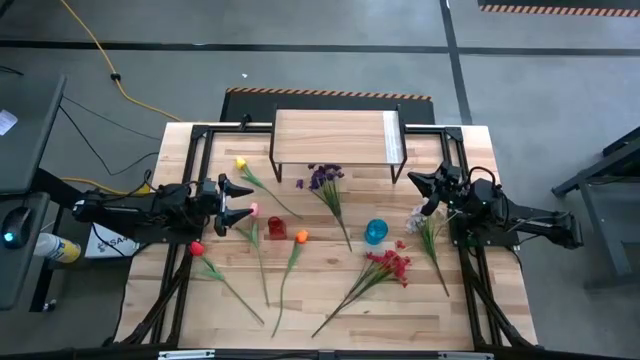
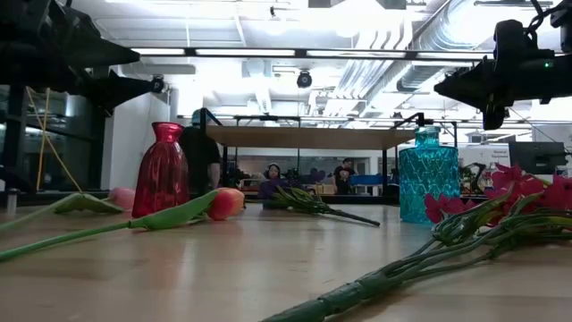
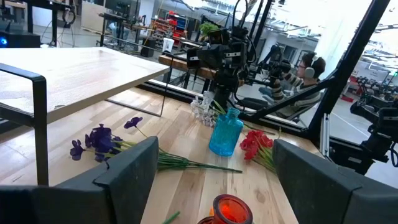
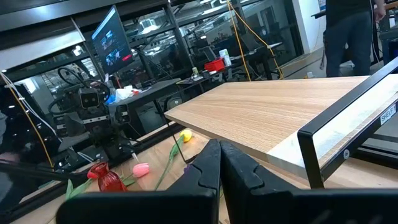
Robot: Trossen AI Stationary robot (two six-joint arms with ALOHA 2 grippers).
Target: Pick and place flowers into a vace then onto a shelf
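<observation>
Nearest the low camera: red blossom spray [image 2: 500,215], long green stem running across the counter [image 1: 330,290] planks, deep-red petals bunched at the head. Orange tulip [image 2: 225,202] just beyond, lying flat, leaf folded along its stem. Purple spray [image 1: 324,180] near the shelf [image 1: 335,136]; shelf pale wood on thin black legs, at the counter's far edge. Yellow tulip [image 1: 240,164], pink tulip [image 1: 252,209] and red tulip [image 1: 197,247] scattered on the left half; white spray [image 1: 420,217] on the right. Red vase [image 2: 162,172] and blue vase [image 2: 427,176] standing upright, both without flowers. Left pincer [image 1: 239,200] spread wide, holding nothing, above the pink tulip. Right pincer [image 1: 418,180] pressed shut, holding nothing, above the white spray.
</observation>
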